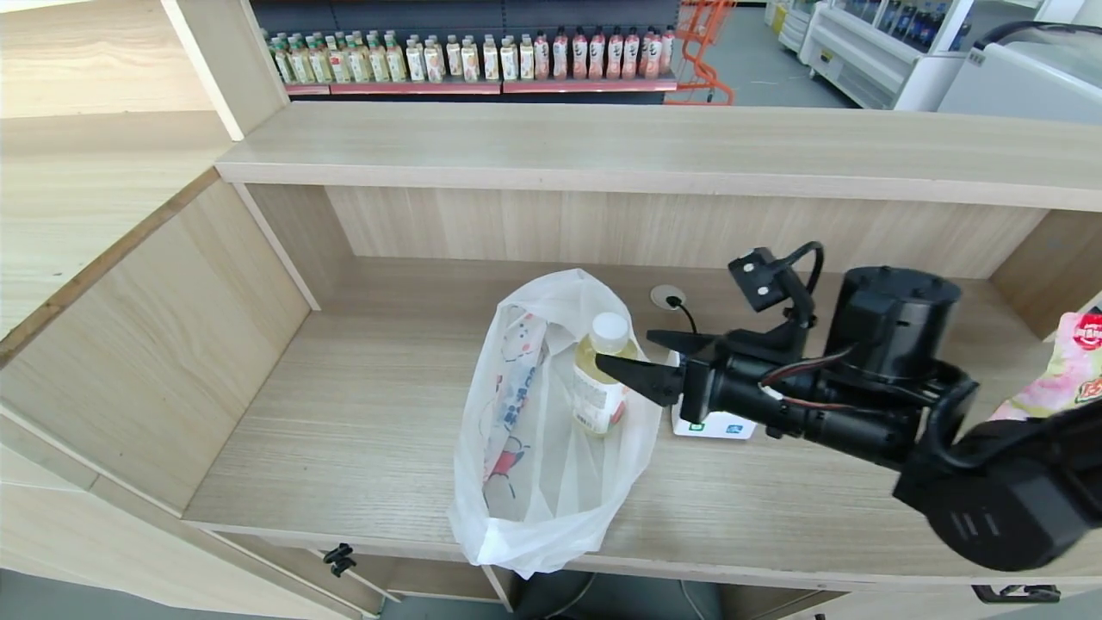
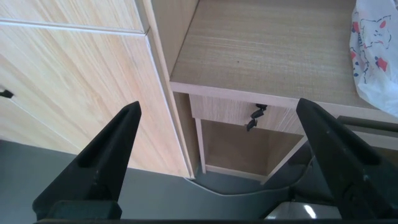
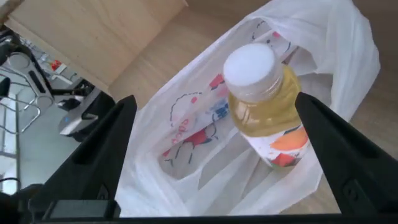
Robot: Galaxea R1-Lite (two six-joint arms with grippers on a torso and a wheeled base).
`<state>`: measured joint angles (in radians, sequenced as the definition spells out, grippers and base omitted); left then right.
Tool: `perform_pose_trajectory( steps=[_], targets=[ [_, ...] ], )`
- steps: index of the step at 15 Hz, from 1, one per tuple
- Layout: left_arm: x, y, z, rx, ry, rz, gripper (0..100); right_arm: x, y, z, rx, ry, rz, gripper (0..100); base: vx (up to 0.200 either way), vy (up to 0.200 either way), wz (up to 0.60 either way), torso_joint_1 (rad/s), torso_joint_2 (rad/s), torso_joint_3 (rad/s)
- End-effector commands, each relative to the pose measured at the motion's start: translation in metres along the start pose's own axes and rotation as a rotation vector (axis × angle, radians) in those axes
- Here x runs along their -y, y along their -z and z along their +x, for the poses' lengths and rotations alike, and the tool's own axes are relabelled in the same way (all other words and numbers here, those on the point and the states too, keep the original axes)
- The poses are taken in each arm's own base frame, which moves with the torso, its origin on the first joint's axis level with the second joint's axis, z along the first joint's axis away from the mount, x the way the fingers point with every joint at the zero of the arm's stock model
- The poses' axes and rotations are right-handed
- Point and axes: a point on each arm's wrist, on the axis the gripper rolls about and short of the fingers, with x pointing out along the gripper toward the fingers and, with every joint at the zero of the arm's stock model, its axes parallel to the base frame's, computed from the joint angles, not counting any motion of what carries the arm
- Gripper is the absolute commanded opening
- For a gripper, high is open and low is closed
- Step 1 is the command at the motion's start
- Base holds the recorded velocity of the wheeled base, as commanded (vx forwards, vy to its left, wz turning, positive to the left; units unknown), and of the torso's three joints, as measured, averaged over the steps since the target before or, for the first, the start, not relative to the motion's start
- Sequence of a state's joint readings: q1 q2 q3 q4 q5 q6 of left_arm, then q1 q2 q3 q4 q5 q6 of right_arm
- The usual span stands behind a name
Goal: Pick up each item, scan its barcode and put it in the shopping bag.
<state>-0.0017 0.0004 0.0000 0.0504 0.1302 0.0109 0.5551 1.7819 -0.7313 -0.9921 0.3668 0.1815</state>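
At the far left, the left gripper (image 2: 219, 106) is held a little higher than the top of the wooden checkout counter (image 1: 344, 413). Its two black fingers are spread wide with nothing between them. It is well apart from the work, which suggests it is parked out of the way. Its camera looks past the fingers at the counter's front, where a small key (image 2: 255, 117) sits in a drawer lock.

Near the middle of the counter lies a white, see-through shopping bag (image 1: 516, 413) with red and blue print, its mouth held open and one end sagging over the front edge. Inside the bag, toward its right side, a bottle (image 1: 598, 379) of pale yellow drink with a white cap stands roughly upright, its lower half veiled by the plastic.

The right gripper (image 1: 641, 353) reaches in from the right, level with the bottle. Its fingers are wide apart. From the wrist camera one finger is just beside the bottle (image 3: 261, 93) and the other is well off across the bag (image 3: 186, 155), so nothing is clamped. This looks like the drop-off step, with the bottle resting on its own in the bag.

Just behind that arm a small white scanner box (image 1: 715, 424) sits on the counter, close enough to the bag for a short carry. A black cable runs from near it to a round hole (image 1: 667, 297).

At the far right edge, a pink and green snack packet (image 1: 1067, 362) is partly visible, probably the next item to scan.
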Motion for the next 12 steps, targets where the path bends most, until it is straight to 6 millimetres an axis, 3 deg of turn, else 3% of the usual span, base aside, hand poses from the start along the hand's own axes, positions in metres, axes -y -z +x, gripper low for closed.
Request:
perform_pose_trajectory(
  steps=[1,5,12],
  targets=[
    [0.000,0.000,0.000,0.000,0.000,0.000,100,-0.031,-0.044,-0.072,0.074,-0.007,0.120,100,0.000,0.000,0.00,0.000,0.00,0.000],
    [0.000,0.000,0.000,0.000,0.000,0.000,100,-0.027,-0.060,-0.135,0.095,0.161,0.189,100,0.000,0.000,0.00,0.000,0.00,0.000],
    [0.000,0.000,0.000,0.000,0.000,0.000,100,-0.023,-0.053,-0.150,0.095,0.225,0.195,100,0.000,0.000,0.00,0.000,0.00,0.000]
  ],
)
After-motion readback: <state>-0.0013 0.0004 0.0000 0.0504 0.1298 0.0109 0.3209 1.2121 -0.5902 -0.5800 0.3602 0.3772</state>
